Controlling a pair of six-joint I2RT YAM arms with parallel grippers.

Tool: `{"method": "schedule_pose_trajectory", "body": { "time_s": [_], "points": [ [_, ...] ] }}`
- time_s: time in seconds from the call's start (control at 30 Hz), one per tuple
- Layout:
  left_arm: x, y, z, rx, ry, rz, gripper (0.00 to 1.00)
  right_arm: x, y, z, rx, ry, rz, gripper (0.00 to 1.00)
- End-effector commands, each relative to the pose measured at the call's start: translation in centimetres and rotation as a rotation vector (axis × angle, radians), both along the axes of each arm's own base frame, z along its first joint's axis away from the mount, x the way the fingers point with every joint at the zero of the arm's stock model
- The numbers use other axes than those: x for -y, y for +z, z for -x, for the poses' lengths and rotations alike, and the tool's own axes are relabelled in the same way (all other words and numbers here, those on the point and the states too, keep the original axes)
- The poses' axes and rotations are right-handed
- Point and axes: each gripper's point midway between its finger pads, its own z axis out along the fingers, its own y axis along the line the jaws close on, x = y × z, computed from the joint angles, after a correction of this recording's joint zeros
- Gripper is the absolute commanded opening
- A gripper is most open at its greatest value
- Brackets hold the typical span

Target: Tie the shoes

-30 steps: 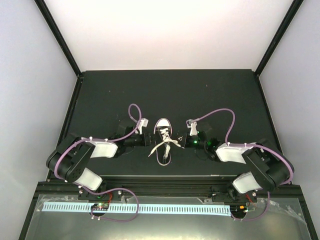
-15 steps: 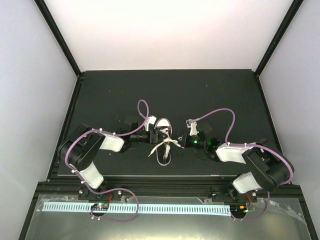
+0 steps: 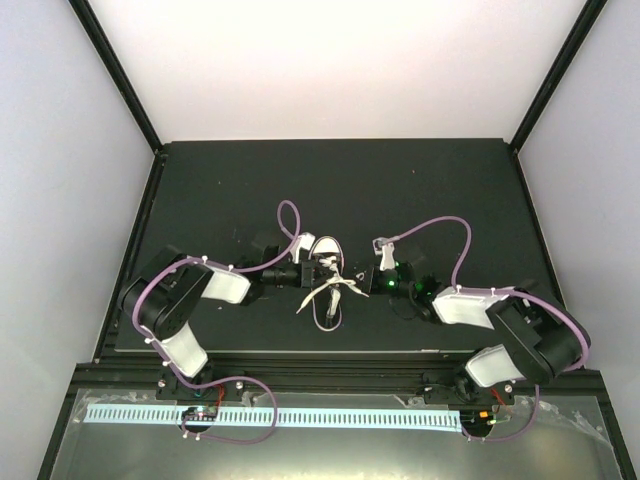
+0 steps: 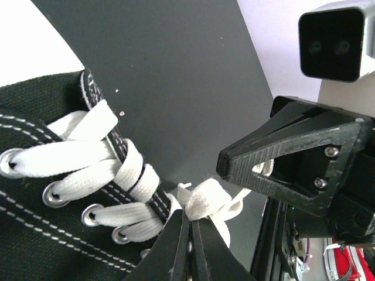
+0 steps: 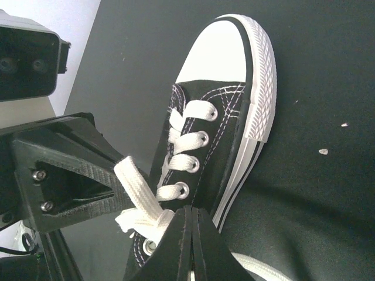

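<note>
Left gripper (image 4: 188, 225) and right gripper (image 5: 191, 219) each pinch flat white laces (image 4: 205, 199) of the black canvas sneaker (image 5: 227, 117); uneven tugging could slip them free

One sneaker (image 5: 225, 117), one left hand (image 4: 188, 228), one right hand (image 5: 190, 215)

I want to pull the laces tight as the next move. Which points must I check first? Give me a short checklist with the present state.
1. Grasp of the left gripper on the long white laces: ok, shut on a strand.
2. Grasp of the right gripper: ok, shut on a strand.
3. The small black canvas sneaker upright on the black table: ok.
4. Clearance between both grippers: cannot tell, very close.
5. Bow finished: not ok, ends lie loose.
</note>
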Motion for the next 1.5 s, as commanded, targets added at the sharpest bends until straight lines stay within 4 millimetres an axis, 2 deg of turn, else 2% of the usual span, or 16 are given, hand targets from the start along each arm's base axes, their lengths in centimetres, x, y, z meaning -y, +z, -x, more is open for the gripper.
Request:
{"method": "schedule_pose_trajectory", "body": {
  "time_s": [0.0, 0.17, 0.5, 0.77, 1.0, 1.27, 1.3, 1.33, 1.4, 1.47],
  "points": [
    [-0.4, 0.9, -0.7, 0.06, 0.047, -0.001, 0.02, 0.4, 1.1, -0.3, 0.049, -0.02, -0.004, 0.01],
    [-2.5, 0.2, -1.1, 0.06, 0.146, -0.085, 0.02, 1.5, 0.9, -0.2, 0.056, -0.064, 0.032, 0.02],
    [-6.0, -2.0, -0.6, -0.011, 0.252, -0.173, 0.02, 3.0, 0.0, 0.1, 0.046, -0.105, 0.104, 0.02],
    [-7.0, -3.1, 0.5, -0.045, 0.254, -0.199, 0.02, 3.6, -1.2, 0.7, 0.021, -0.113, 0.124, 0.02],
    [-8.5, -4.9, 1.2, -0.095, 0.295, -0.232, 0.02, 4.0, -3.0, 1.1, -0.01, -0.121, 0.14, 0.02],
    [-8.1, -4.3, 1.5, -0.074, 0.26, -0.199, 0.02, 3.6, -2.7, 1.1, 0.0, -0.102, 0.119, 0.02],
    [-7.9, -3.9, 1.5, -0.06, 0.251, -0.189, 0.03, 3.3, -2.4, 1.1, 0.012, -0.087, 0.114, 0.02],
    [-7.7, -3.4, 1.4, -0.041, 0.236, -0.179, 0.11, 3.1, -2.0, 1.2, 0.026, -0.067, 0.111, 0.02],
    [-7.4, -2.1, 1.2, 0.009, 0.217, -0.163, 0.42, 2.5, -1.2, 1.3, 0.054, -0.012, 0.118, 0.05],
    [-7.2, -0.5, 0.9, 0.074, 0.195, -0.161, 0.68, 1.9, -0.3, 1.3, 0.086, 0.045, 0.131, 0.29]
  ]
}}
